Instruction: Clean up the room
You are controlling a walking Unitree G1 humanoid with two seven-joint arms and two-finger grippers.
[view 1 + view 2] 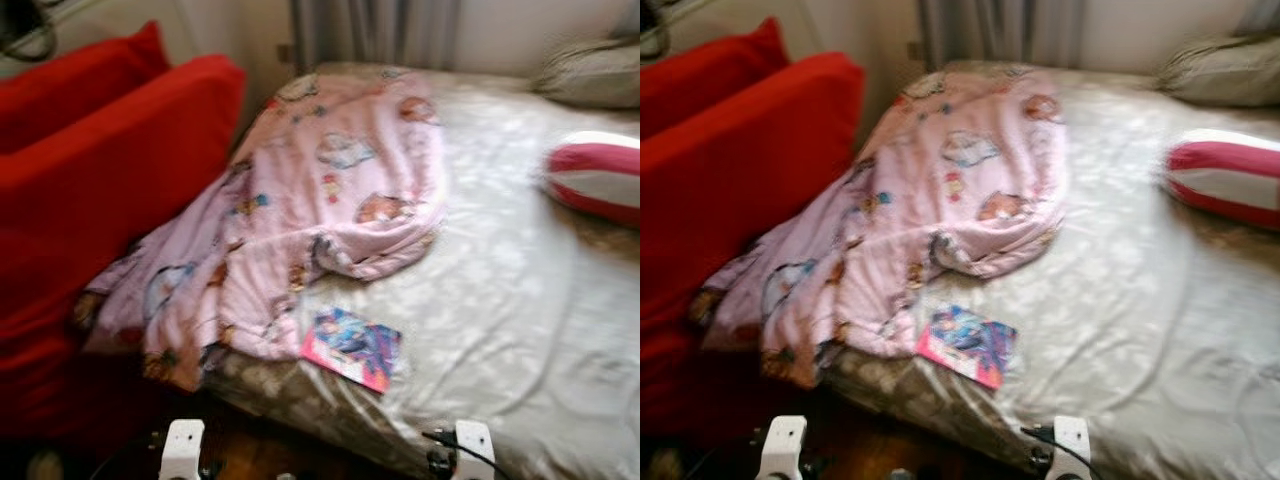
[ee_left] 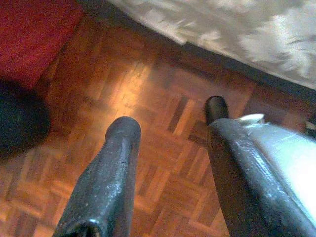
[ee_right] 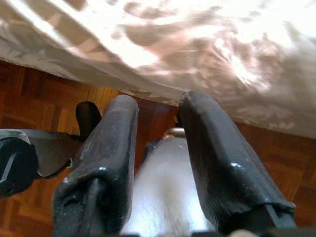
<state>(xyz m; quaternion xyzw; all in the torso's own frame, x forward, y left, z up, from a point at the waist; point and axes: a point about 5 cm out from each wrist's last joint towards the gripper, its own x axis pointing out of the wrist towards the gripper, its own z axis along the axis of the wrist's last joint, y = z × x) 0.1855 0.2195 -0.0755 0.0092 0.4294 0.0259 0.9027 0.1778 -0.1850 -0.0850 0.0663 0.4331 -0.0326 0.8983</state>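
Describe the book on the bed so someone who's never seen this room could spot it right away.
Find the bed with the pale patterned cover. Near its front edge, just below the rumpled pink blanket, lies a thin flat book. Its pink and blue cover marks it as the one small flat, stiff thing among soft bedding.

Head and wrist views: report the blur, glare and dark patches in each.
Left eye view: soft all over, so the print on the pink blanket and the booklet smears. Right eye view: equally blurred. Left wrist view: a bright sheen on the parquet floor, with a dark shape at the edge. Right wrist view: the bedsheet is washed out.
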